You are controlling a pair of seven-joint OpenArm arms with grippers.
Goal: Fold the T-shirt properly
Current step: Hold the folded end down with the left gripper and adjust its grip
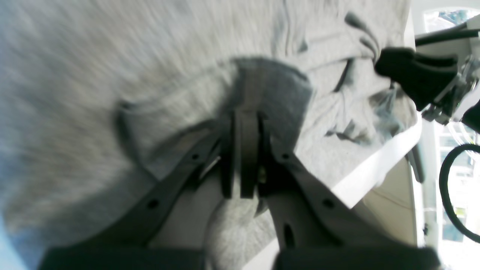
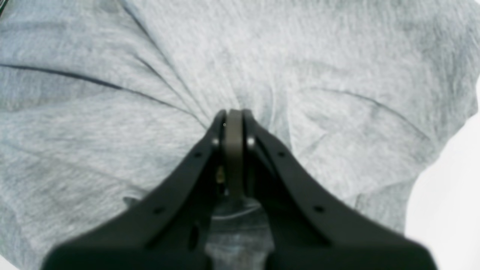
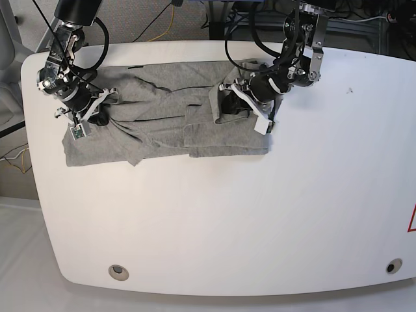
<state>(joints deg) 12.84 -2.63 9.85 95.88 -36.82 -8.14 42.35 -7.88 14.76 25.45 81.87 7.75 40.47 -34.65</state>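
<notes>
T-shirt lies spread across the far half of the white tabletop, rumpled, partly doubled over through its middle. Both hands hold it above the table, one at each end.

Left hand: jaws pinched together on a raised fold of grey cloth; a dark hump of fabric sits just beyond the tips. Right hand: jaws closed tight on a pinch of the shirt, creases radiating out from the grip in all directions.

Step in hand, by judgement: carrying two gripped points to make a fold. To do it well, both hands should lift only enough to clear the layer beneath, travel together at matched pace, and keep the cloth between them taut so the fold line comes straight. The radiating creases at the right hand suggest tension is already uneven; a slight outward pull before laying down would flatten them.

In the way: the bunched folds between the two hands may get trapped under the new layer. The tabletop edge runs close beside the right hand, so cloth could slip over it. Cables trail behind the arms, apart from the shirt. Nothing else sits near either hand.
</notes>
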